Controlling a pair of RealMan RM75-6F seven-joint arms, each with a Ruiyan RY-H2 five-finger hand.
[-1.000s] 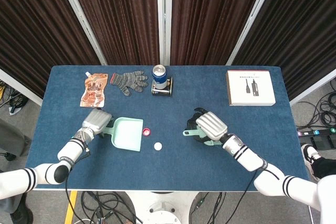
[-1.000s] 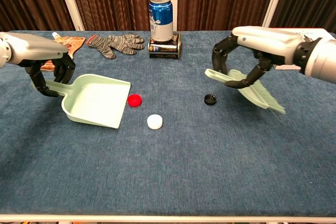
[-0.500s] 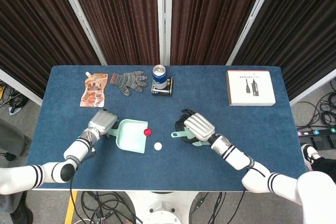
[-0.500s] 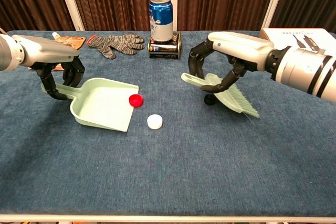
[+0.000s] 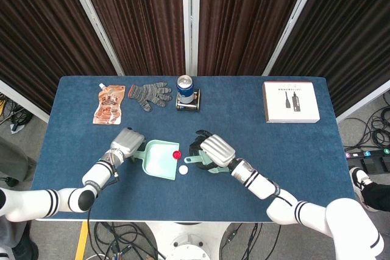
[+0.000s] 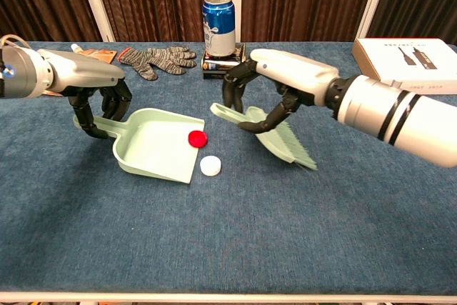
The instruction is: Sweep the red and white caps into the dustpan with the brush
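Dark brown curtains (image 5: 244, 16) hang behind a blue table (image 5: 292, 150) — cables (image 5: 372, 132) trail over the grey floor (image 5: 24, 150).

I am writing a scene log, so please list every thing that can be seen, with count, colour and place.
dustpan: one, pale green, left of centre, handle held.
red cap: one, red, at the dustpan's open edge.
white cap: one, white, on the cloth just beside the dustpan.
brush: one, pale green, right of the caps, held.
can: one, blue, far centre, on a small dark box.
glove: one, grey, far left.
pouch: one, orange, far left corner.
box: one, white, far right.
table: one, blue cloth.
left hand: grips the dustpan handle.
right hand: holds the brush.
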